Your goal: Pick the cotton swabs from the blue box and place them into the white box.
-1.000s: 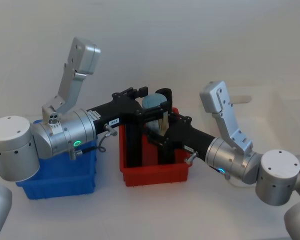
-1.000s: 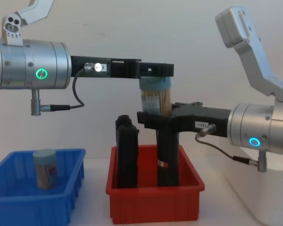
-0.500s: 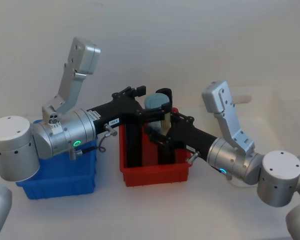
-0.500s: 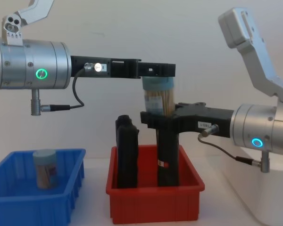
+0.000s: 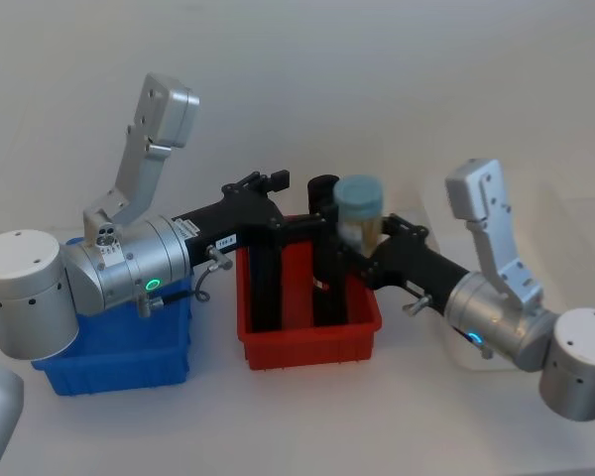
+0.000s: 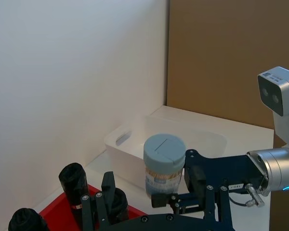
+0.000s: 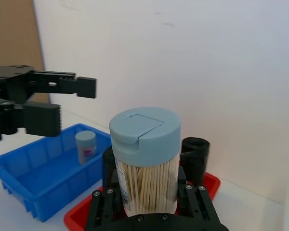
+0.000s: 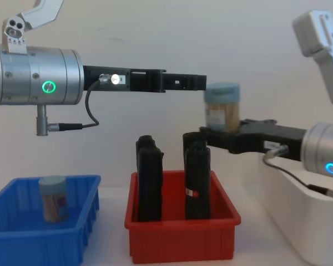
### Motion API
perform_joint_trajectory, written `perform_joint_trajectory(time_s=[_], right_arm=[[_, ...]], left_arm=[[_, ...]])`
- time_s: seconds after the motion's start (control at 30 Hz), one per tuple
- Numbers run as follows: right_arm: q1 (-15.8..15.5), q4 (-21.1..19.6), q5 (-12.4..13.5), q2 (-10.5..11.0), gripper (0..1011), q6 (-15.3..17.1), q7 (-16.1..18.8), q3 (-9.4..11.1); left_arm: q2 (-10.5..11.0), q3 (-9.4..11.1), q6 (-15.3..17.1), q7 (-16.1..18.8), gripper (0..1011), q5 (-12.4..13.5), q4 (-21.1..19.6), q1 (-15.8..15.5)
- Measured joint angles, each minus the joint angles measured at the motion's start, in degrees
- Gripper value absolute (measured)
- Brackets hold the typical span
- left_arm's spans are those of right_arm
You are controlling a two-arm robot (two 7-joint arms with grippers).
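Head view: the right gripper [image 5: 364, 248] pinches 1 clear plastic, blue-lidded cotton swabs jar [image 5: 359, 203] over the red plastic bin [image 5: 307, 347], near its right end.
Right wrist view: the left gripper [image 7: 74, 103] has its jaws spread and empty. A 2nd jar [image 7: 85, 147] stands in the bright blue ribbed box [image 7: 58, 190].
Chest view: the smooth white tub [image 8: 291, 216] sits to the right.

The left arm [image 8: 39, 75] stretches level from the left, and the black left pincer [image 8: 195, 82] stands spread and empty. The right arm [image 8: 327, 160] reaches in lower from the right. Its black right pincer [image 8: 220, 134] clamps the base of an upright clear plastic cotton swabs jar [image 8: 222, 104] with a pale blue lid, just beside the left pincer's end.
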Motion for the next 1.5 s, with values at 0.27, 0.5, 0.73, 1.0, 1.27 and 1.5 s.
perform_joint_trajectory(time_s=[0.27,0.5,0.73,1.0,1.27,1.5], right_arm=[[-2.45,-2.61,1.24,1.97,623,-0.05,-4.7,1.58],[-5.12,-5.2,2.44,3.87,623,-0.26,-9.51,3.14],[-8.24,-7.82,3.82,5.84,623,-0.39,-15.03,4.86],[-11.13,-9.44,5.49,7.59,623,-0.18,-21.15,6.72],[-12.65,-9.48,6.66,8.56,623,0.69,-25.48,8.08],[-12.91,-8.31,7.42,8.9,758,1.19,-26.9,8.8]], left_arm=[[0.0,0.0,0.0,0.0,1004,-0.01,0.0,0.0],[0.0,0.0,0.0,0.0,1004,-0.01,0.0,0.0],[0.0,0.0,0.0,0.0,1004,-0.01,0.0,0.0],[0.0,0.0,0.0,0.0,1004,-0.01,0.0,0.0],[0.0,0.0,0.0,0.0,1004,-0.01,0.0,0.0],[0.0,0.0,0.0,0.0,1004,-0.01,0.0,0.0]])
